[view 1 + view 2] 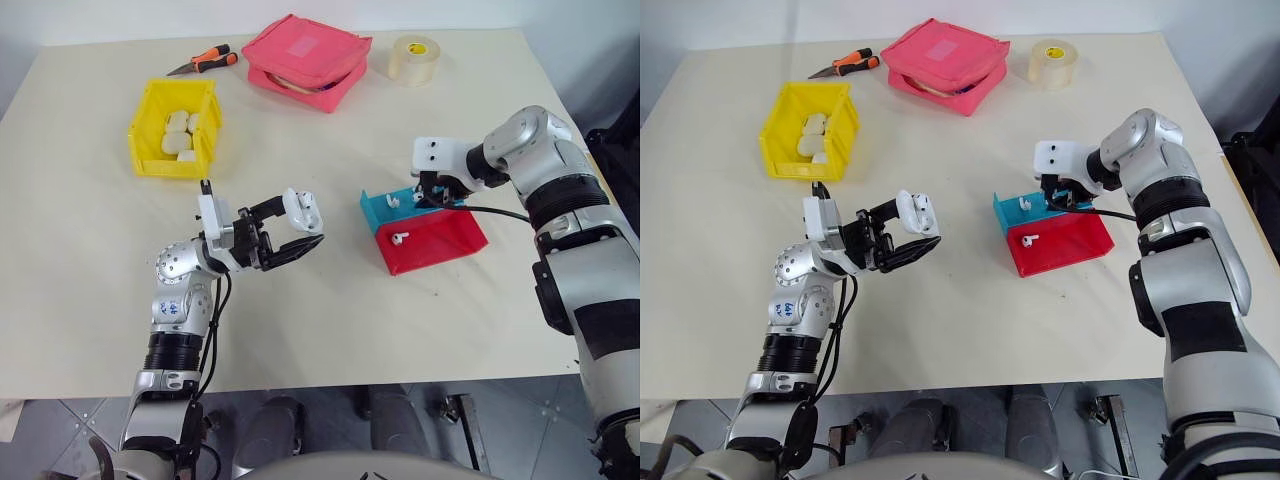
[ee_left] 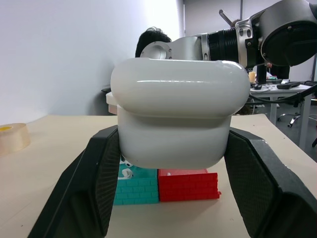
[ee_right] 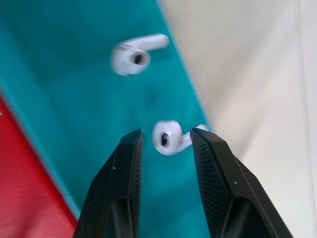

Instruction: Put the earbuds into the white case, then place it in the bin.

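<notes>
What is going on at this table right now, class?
A humanoid robot is packing earbuds. Its left gripper holds the white case above the table, lid open. Its right gripper reaches down into the blue tray, open fingers either side of one earbud, not yet closed on it. Another earbud lies in the red tray. The yellow bin already holds several white cases.

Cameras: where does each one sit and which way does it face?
Head stereo pair: looks down over table, both arms, yellow bin.
Left wrist: level along left end effector, shut on white case; right arm behind.
Right wrist: down past right end effector, open around an earbud in blue tray.
Shared: both trays.
</notes>
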### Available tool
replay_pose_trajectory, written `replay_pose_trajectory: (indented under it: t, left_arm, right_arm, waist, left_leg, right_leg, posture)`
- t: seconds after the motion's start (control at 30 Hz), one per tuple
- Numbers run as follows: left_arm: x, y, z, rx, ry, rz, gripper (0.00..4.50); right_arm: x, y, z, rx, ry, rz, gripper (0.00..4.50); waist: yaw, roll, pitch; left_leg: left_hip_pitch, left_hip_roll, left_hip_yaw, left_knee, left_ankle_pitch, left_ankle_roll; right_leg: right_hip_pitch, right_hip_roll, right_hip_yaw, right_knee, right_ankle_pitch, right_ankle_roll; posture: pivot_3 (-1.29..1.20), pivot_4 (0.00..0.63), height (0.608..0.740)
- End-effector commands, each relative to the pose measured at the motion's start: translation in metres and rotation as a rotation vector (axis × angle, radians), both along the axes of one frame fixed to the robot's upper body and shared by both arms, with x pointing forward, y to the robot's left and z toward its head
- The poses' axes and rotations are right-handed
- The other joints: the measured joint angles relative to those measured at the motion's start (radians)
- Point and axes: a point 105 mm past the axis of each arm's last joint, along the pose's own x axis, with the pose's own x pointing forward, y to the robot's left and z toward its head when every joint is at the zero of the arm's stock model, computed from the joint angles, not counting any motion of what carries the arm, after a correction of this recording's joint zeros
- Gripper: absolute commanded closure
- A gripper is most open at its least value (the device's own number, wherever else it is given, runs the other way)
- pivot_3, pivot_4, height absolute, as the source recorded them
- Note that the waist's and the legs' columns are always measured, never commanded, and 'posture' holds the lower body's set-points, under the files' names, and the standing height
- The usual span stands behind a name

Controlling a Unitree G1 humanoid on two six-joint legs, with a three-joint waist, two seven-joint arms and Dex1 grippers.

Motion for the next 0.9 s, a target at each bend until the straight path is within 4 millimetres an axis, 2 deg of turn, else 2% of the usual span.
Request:
replay_pose_trajectory:
  t: [0.03, 0.27, 0.57, 0.77, 0.9]
  left_arm:
    - [0.001, 0.000, 0.008, -0.021, -0.031, -0.003, 1.72]
    - [0.001, 0.000, 0.007, -0.022, -0.029, -0.005, 1.72]
    - [0.004, 0.005, 0.009, -0.008, -0.035, 0.004, 1.72]
    - [0.004, 0.004, 0.008, -0.011, -0.032, 0.002, 1.72]
    - [0.004, 0.002, 0.007, -0.013, -0.027, -0.003, 1.72]
  right_arm:
    - [0.004, 0.003, 0.022, 0.060, -0.069, -0.009, 2.93]
    - [-0.005, 0.011, 0.022, 0.101, -0.023, 0.046, 2.93]
    - [0.003, -0.003, 0.029, 0.097, -0.108, -0.050, 2.93]
    - [0.011, -0.008, 0.041, 0.182, -0.180, -0.134, 2.93]
    - [0.013, -0.011, 0.033, 0.187, -0.188, -0.162, 2.93]
  waist:
    - [0.000, 0.000, 0.000]
    - [0.001, 0.000, 0.000]
    - [0.003, 0.000, 0.000]
    - [0.002, 0.000, 0.000]
    - [0.003, 0.000, 0.000]
  left_leg:
    - [0.000, 0.000, 0.000, 0.000, 0.000, 0.000]
    - [0.000, 0.000, 0.000, 0.000, 0.000, 0.000]
    - [0.000, 0.000, 0.000, 0.000, 0.000, 0.000]
    - [0.000, 0.000, 0.001, 0.000, 0.000, 0.000]
    - [0.000, 0.000, 0.002, 0.000, 0.000, 0.000]
  right_leg:
    - [0.000, 0.000, 0.000, 0.000, 0.000, 0.000]
    - [0.000, 0.000, 0.000, 0.000, 0.000, 0.000]
    - [0.000, 0.000, 0.000, 0.000, 0.000, 0.000]
    - [-0.001, 0.000, 0.000, 0.000, 0.000, 0.000]
    - [-0.001, 0.000, 0.000, 0.000, 0.000, 0.000]
  posture:
    - [0.00, 0.150, 0.740]
    - [0.00, 0.150, 0.740]
    - [0.00, 0.150, 0.740]
    - [0.00, 0.150, 0.740]
    - [0.00, 0.150, 0.740]
